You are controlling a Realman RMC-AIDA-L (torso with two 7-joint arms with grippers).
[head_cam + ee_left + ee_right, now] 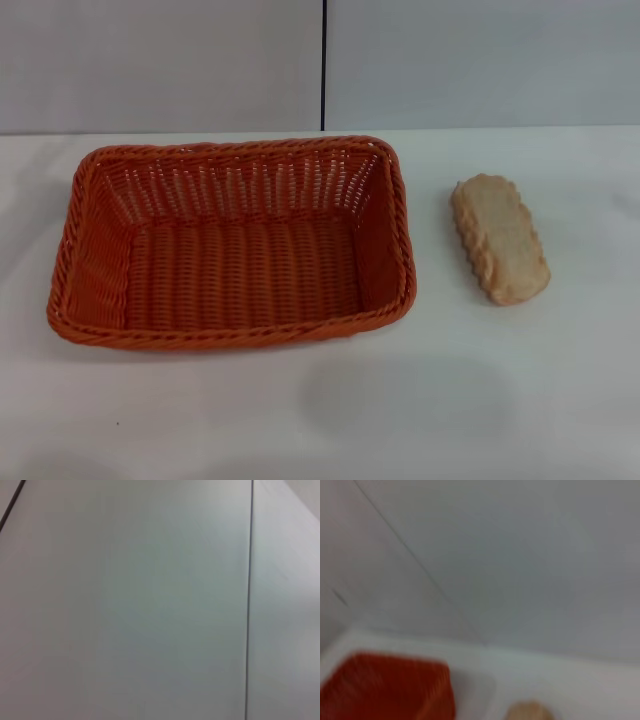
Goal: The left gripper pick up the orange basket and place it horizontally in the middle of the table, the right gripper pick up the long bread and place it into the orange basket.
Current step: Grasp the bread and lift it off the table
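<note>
**user_a:** Nearest the head camera is just bare table (330, 420) across the bottom of the frame. Above that, the orange basket (232, 243) fills the left and centre, long side running left to right, sitting flat with nothing in it. The long bread (499, 238) is in the right half, well apart from the basket, lying slightly angled with its pale flat face up.

**user_b:** Where are the arms?

**user_a:** Neither the left gripper nor the right gripper shows in any view, so I can't say how their jaws stand. Left wrist view is only grey wall panels with a dark seam. Right wrist view catches the basket (385, 687) and a bit of the bread (530, 711) along its bottom edge, far off.

**user_b:** How would they handle?

**user_a:** Guessing here: the basket looks like stiff woven plastic, light for its size. The braided rim is the obvious place to pinch, probably mid-way along the left short side so it doesn't tip. The weave should give decent grip. The bread looks light and likely soft. I'd close across its narrow width near the middle, gently, since squeezing hard may dent it and an end grip may let it swing.
</note>
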